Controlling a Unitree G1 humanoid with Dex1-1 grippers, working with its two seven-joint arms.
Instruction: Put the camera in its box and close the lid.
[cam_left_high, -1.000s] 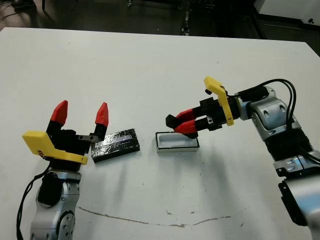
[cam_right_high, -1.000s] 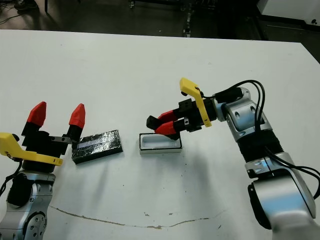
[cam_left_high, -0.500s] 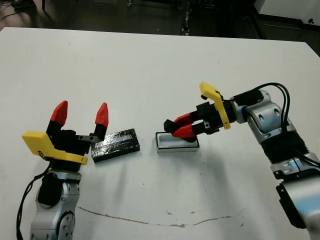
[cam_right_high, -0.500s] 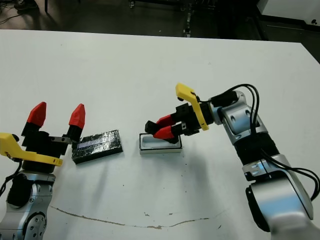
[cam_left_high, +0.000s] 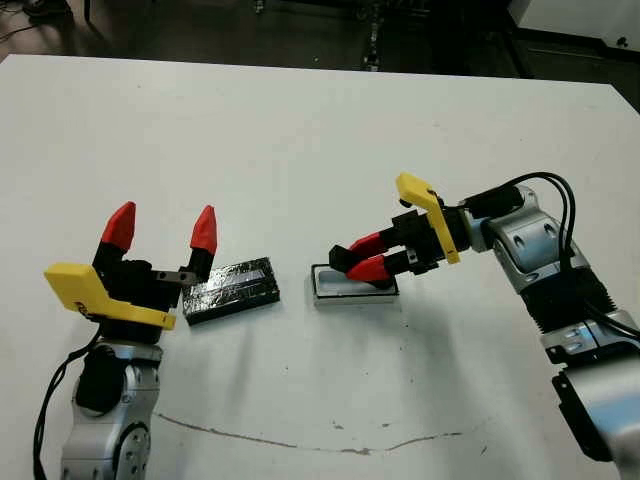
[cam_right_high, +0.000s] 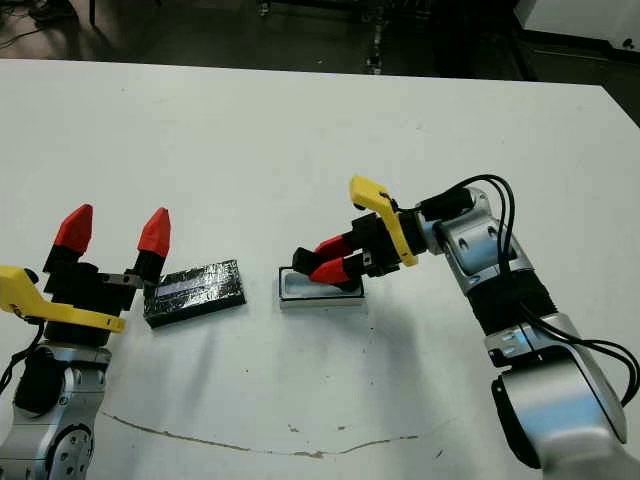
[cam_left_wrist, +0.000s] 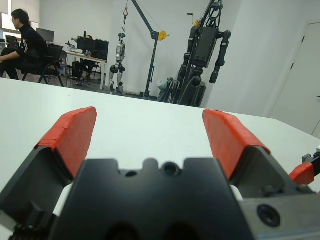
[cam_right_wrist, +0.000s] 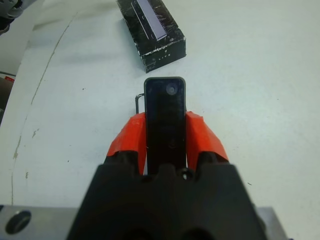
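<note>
My right gripper (cam_left_high: 362, 258) is shut on the camera (cam_right_wrist: 165, 115), a thin matte black oblong whose end sticks out past the red fingertips. It holds the camera low over the box (cam_left_high: 328, 285), a small white-lined tray in the middle of the table; whether they touch I cannot tell. The lid (cam_left_high: 232, 290), a glossy wrinkled black slab with a pale stripe, lies left of the box and also appears beyond the camera as the lid (cam_right_wrist: 150, 27). My left gripper (cam_left_high: 160, 228) stands open just left of the lid, holding nothing.
A thin dark line (cam_left_high: 300, 440) runs across the white table near its front edge. Beyond the table's far edge is dark floor. The left wrist view shows a person seated at a desk (cam_left_wrist: 20, 42) and a robot on a stand (cam_left_wrist: 205, 50) far off.
My right gripper has carried the camera down and slightly left, closer onto the box. The left arm and the lid have not moved.
</note>
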